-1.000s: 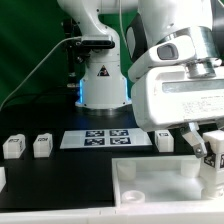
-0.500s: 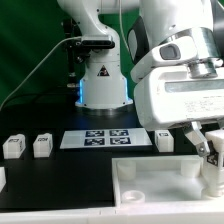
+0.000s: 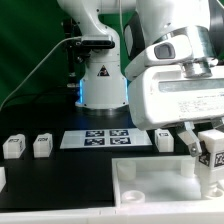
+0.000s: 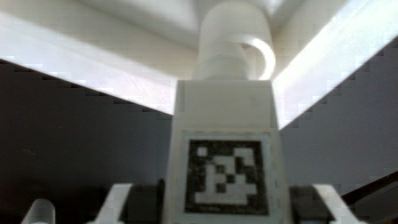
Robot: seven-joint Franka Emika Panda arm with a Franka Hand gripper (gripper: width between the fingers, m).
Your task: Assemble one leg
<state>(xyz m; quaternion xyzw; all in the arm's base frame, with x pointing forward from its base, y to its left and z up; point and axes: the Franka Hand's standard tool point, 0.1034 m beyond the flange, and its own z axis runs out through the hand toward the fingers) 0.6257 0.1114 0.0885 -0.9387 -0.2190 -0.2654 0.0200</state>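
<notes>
The black desk (image 3: 60, 175) carries the large white panel (image 3: 150, 182), with the marker board (image 3: 100, 138) lying just behind the panel. At the panel's corner on the exterior view's right, the jaws grip the leg (image 3: 213, 152), which is upright between them with its tag facing outward. Spare legs (image 3: 42, 145) lie behind and beside the panel.

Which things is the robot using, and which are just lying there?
Using: the robot's hand; the small white plastic tagged leg it grips; the large white square panel.
Lying about: three spare small white legs; the flat white marker board.
</notes>
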